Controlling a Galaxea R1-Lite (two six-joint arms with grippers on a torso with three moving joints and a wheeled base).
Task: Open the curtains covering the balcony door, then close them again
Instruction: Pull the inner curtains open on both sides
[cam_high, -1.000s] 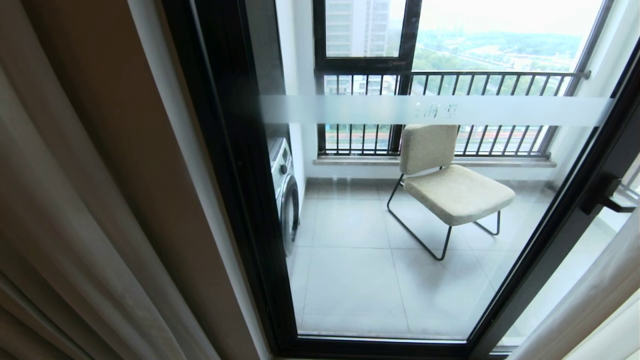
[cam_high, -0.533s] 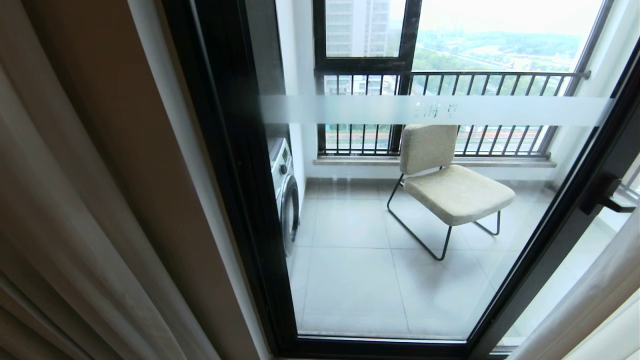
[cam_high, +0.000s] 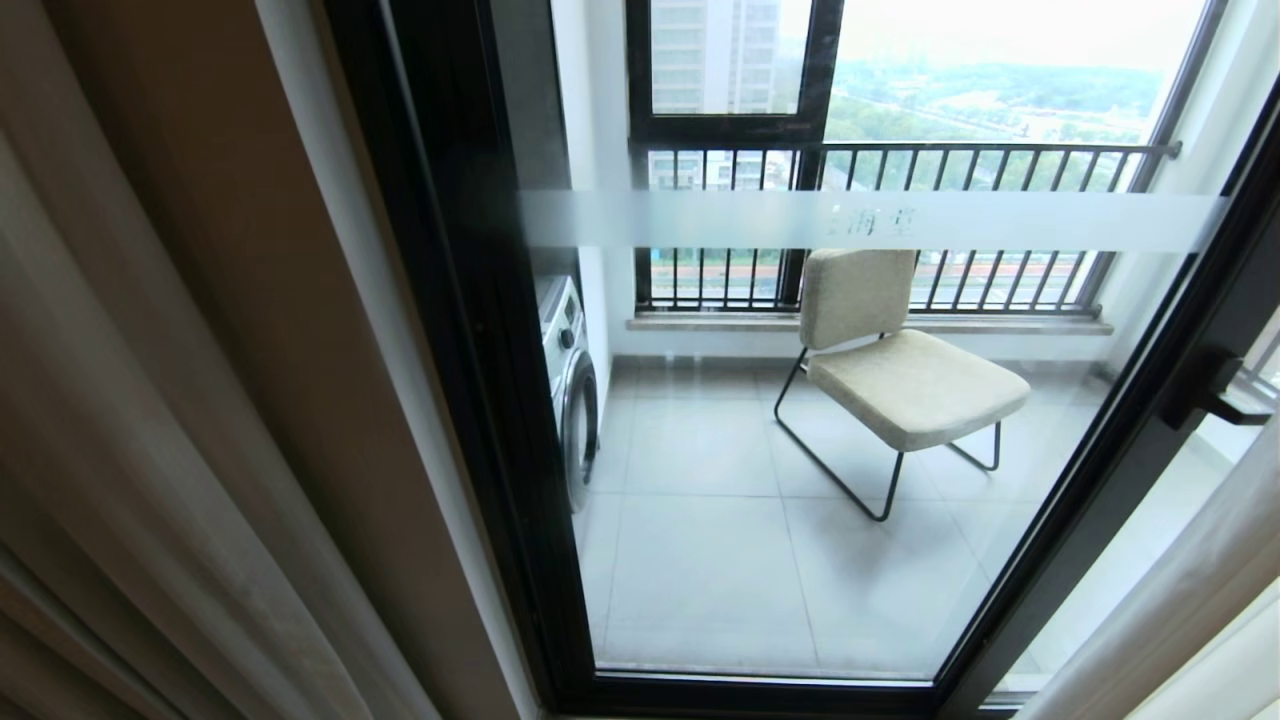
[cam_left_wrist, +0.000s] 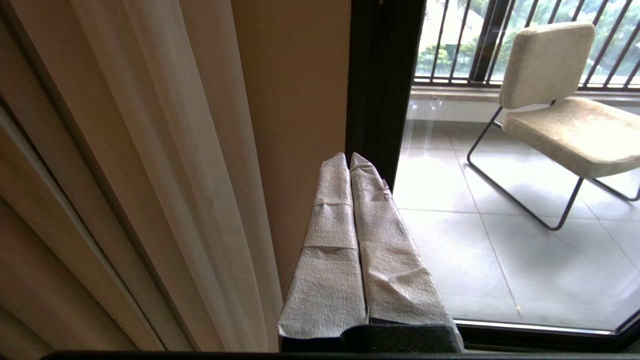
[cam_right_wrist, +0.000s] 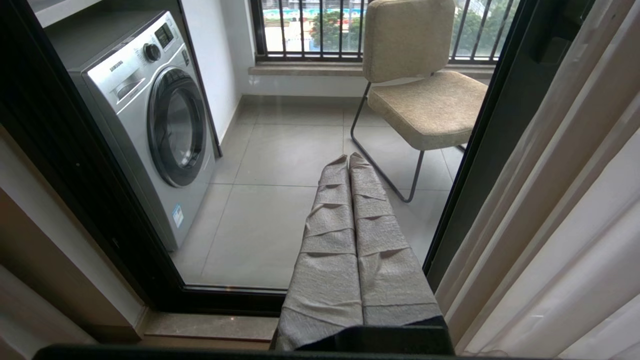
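Two bunches of the curtains (cam_high: 150, 420) show in the head view, one gathered at the left of the balcony door (cam_high: 480, 330) and one at the lower right corner; their long vertical folds run from top to floor, slanting in that view because the camera looks down; each bunch has a thin pale layer with a thicker beige layer alongside (the left one lies against a tan wall strip). The door stands uncovered between them: one glass panel fills the middle, framed in thick black metal, its long axis upright, crossed by one horizontal frosted band (cam_high: 870, 220) bearing small characters; one black handle (cam_high: 1215, 390) sits on the right frame. Through the glass, one beige chair (cam_high: 900, 370) on thin black legs stands on the tiled balcony floor; one silver front-loading washing machine (cam_high: 570, 390) stands at the left wall; one black railing of upright bars (cam_high: 900, 225) runs across the far window. Neither arm appears in the head view; the left gripper (cam_left_wrist: 348, 156) points toward the door's left frame near the left curtain bunch, its jaws pressed together and empty; the right gripper (cam_right_wrist: 348, 156) points at the glass beside the right bunch, jaws likewise closed on nothing; both pairs of fingers are wrapped in pale grey cloth.
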